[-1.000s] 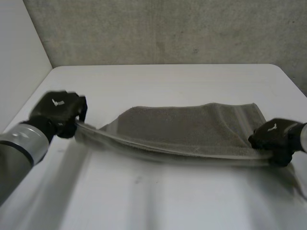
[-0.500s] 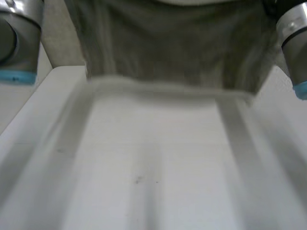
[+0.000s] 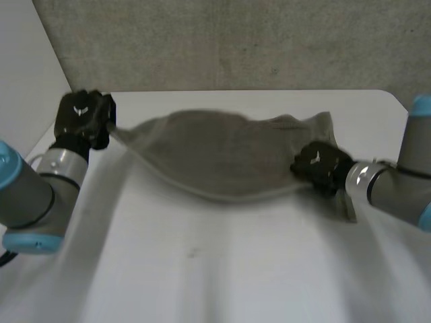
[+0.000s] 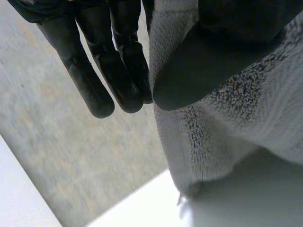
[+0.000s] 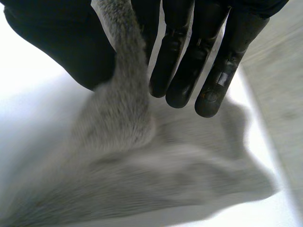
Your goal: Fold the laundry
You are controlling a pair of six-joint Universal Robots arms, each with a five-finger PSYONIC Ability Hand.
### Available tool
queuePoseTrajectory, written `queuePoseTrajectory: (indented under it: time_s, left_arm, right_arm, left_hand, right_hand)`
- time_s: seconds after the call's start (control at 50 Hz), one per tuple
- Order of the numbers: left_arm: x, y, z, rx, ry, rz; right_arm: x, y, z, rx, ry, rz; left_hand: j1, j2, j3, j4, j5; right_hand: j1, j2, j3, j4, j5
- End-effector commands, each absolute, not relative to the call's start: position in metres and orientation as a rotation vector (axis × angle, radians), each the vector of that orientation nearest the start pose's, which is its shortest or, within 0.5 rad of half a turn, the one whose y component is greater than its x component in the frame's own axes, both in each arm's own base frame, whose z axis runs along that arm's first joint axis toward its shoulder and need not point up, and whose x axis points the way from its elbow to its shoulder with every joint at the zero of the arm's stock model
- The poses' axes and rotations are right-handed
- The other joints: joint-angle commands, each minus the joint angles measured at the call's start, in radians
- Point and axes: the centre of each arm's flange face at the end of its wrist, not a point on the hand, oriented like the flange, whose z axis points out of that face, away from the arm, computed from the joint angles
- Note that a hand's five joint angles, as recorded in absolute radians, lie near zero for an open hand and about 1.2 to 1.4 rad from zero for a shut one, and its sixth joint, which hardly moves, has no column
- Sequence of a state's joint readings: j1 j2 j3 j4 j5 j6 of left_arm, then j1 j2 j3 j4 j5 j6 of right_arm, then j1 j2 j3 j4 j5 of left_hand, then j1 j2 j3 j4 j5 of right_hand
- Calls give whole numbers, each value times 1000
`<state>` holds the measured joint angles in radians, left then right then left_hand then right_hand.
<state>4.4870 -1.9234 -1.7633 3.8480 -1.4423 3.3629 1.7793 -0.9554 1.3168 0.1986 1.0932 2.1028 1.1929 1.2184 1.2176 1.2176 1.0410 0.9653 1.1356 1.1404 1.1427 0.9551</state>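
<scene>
1. Head view had your towel strung between both hands over the far half of the table, with its middle sagging low.
2. Your left hand was at the towel's left corner, and its wrist view showed the thumb pinching the cloth against the fingers.
3. Your right hand had the right end the same way, with thumb and fingers clamped on a bunched-up edge.
4. It looked to me like the spread-it-flat step, with no real fold made yet.
5. Next you'd have needed to draw the ends apart evenly and lay the towel down smooth, especially that bunched right end.
</scene>
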Motion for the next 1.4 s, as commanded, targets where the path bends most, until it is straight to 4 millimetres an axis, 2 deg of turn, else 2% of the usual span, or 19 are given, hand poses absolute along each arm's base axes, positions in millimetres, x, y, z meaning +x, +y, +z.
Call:
queuePoseTrajectory:
  time_s: [0.02, 0.06, 0.08, 0.12, 0.14, 0.16, 0.18, 0.22, 0.24, 0.28, 0.38, 0.52, 0.64, 0.68, 0.82, 1.04, 1.16, 1.4]
  left_arm:
    - [-207, -326, 182, 589, 2060, -2382]
    - [-203, -327, 183, 572, 2053, -2381]
    - [-200, -328, 186, 560, 2044, -2382]
    - [-198, -329, 190, 550, 2030, -2390]
    - [-196, -330, 193, 538, 2021, -2394]
    - [-196, -330, 193, 538, 2020, -2394]
    - [-194, -330, 196, 529, 2013, -2398]
    - [-194, -330, 197, 526, 2007, -2402]
    - [-194, -329, 199, 526, 2005, -2406]
    - [-194, -329, 201, 525, 1995, -2414]
    - [-194, -327, 214, 511, 1956, -2447]
    - [-192, -324, 228, 490, 1917, -2490]
    - [-192, -322, 225, 480, 1944, -2492]
    - [-191, -322, 225, 479, 1944, -2491]
    - [-186, -325, 225, 465, 1939, -2482]
    - [-186, -325, 224, 462, 1944, -2479]
    - [-187, -324, 224, 464, 1944, -2480]
    - [-187, -324, 223, 464, 1946, -2479]
  right_arm:
    - [239, -315, 126, -1787, 2063, -1469]
    - [233, -317, 128, -1627, 2138, -1450]
    - [233, -317, 128, -1626, 2139, -1449]
    - [224, -319, 138, -1366, 2224, -1449]
    - [224, -319, 139, -1364, 2224, -1449]
    - [219, -320, 145, -1239, 2252, -1465]
    - [219, -320, 145, -1238, 2252, -1465]
    - [207, -319, 154, -1015, 2284, -1503]
    - [207, -319, 154, -1014, 2284, -1503]
    - [192, -317, 154, -816, 2315, -1524]
    - [179, -308, 146, -650, 2351, -1497]
    - [175, -304, 140, -632, 2373, -1473]
    - [176, -310, 140, -676, 2363, -1499]
    - [177, -311, 137, -751, 2370, -1507]
    - [177, -312, 127, -874, 2388, -1512]
    - [176, -319, 120, -881, 2424, -1513]
    - [176, -324, 120, -881, 2416, -1533]
    - [173, -339, 113, -869, 2446, -1574]
  left_hand:
    - [203, 178, 179, 179, 181]
    - [203, 178, 179, 179, 181]
    - [203, 178, 179, 179, 181]
    - [203, 178, 179, 179, 181]
    - [203, 178, 179, 179, 181]
    - [203, 178, 179, 179, 181]
    - [203, 178, 179, 179, 181]
    - [203, 178, 179, 179, 181]
    - [203, 178, 179, 179, 181]
    - [203, 178, 179, 179, 181]
    - [203, 178, 179, 179, 181]
    - [203, 178, 179, 179, 181]
    - [203, 178, 179, 179, 181]
    - [203, 178, 179, 179, 181]
    - [203, 178, 179, 179, 181]
    - [203, 178, 179, 179, 181]
    - [203, 178, 179, 179, 181]
    - [203, 178, 179, 179, 181]
  right_hand:
    - [-91, -261, -266, -268, -255]
    - [-371, -541, -546, -549, -535]
    - [-372, -543, -547, -550, -537]
    - [-635, -806, -810, -813, -800]
    - [-637, -807, -812, -814, -801]
    - [-672, -842, -847, -849, -836]
    - [-672, -842, -847, -849, -836]
    - [-689, -860, -864, -867, -854]
    - [-690, -860, -865, -867, -854]
    - [-733, -904, -908, -911, -898]
    - [-748, -918, -923, -926, -913]
    - [-701, -872, -876, -879, -866]
    - [-458, -628, -633, -635, -622]
    - [-381, -552, -557, -559, -546]
    - [-326, -496, -501, -503, -490]
    - [-308, -478, -483, -485, -472]
    - [-161, -332, -336, -339, -326]
    - [-96, -267, -272, -274, -261]
